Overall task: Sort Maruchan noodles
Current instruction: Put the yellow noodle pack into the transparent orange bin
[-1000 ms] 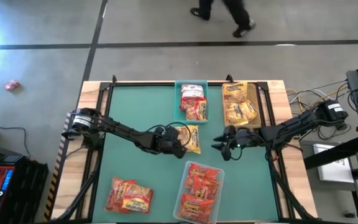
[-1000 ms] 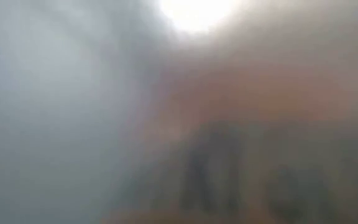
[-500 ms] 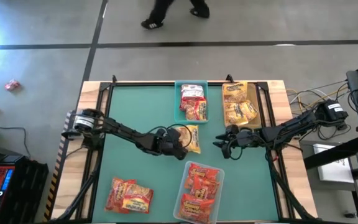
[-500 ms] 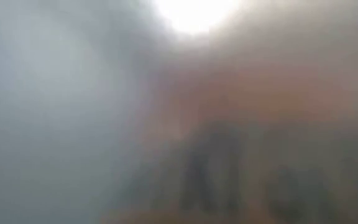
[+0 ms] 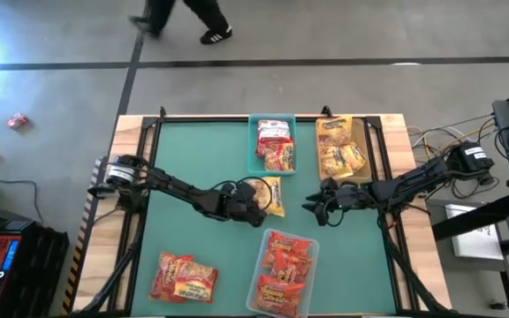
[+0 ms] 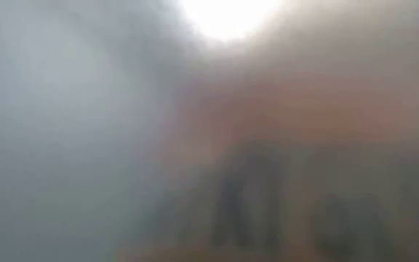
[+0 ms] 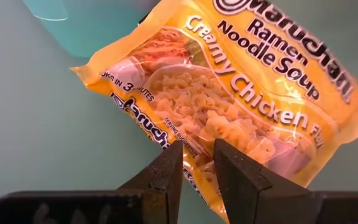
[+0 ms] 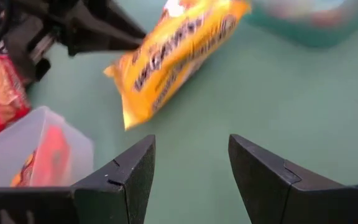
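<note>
Left gripper sits mid-table, fingers clenched on the near edge of the yellow packet, lifted and tilted. That packet is crinkly, glossy yellow, printed "Creamy Chicken", its long axis running toward twelve o'clock in the high view. It hangs just below the teal bin of red-and-white packets. At one o'clock from it is the tan bin of yellow packets, likely its destination. Right gripper waits at three o'clock of the packet, near but apart, fingers released and empty. At six o'clock stands the clear bin of red packets.
</note>
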Controlling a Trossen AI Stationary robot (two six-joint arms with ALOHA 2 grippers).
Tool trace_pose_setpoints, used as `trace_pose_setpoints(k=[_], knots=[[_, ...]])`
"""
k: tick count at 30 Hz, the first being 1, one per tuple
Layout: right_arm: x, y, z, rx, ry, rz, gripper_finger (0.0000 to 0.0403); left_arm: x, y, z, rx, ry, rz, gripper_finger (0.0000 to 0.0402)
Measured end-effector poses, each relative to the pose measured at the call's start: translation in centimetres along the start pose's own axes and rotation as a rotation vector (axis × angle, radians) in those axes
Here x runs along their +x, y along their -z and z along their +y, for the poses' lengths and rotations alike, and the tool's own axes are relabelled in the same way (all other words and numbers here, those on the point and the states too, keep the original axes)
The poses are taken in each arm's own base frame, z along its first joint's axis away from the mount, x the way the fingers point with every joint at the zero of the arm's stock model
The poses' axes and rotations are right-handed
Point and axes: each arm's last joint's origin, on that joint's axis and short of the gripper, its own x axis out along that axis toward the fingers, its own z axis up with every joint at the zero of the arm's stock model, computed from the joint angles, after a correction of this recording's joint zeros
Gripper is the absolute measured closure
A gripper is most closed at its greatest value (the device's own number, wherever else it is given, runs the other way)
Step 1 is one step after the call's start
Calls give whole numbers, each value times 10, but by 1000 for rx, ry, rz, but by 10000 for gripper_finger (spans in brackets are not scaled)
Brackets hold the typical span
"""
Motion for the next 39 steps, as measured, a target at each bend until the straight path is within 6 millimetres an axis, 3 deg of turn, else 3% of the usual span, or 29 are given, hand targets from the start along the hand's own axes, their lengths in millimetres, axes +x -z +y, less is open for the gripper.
trace_pose_setpoints(k=[8, 14, 20, 25, 39], knots=[[10, 2, 4, 49, -49, 36, 206, 0, 3, 1, 14, -10, 18, 326], [34, -2, 14, -13, -30, 43, 164, -1, 5, 3, 29, -26, 34, 326], [53, -11, 11, -8, 28, 37, 123, -1, 6, 3, 36, -32, 37, 326], [64, -23, 14, 32, -42, -51, 106, -1, 6, 3, 46, -39, 28, 326], [99, -41, 12, 86, -56, -111, 99, 0, 7, 6, 72, -68, 13, 326]])
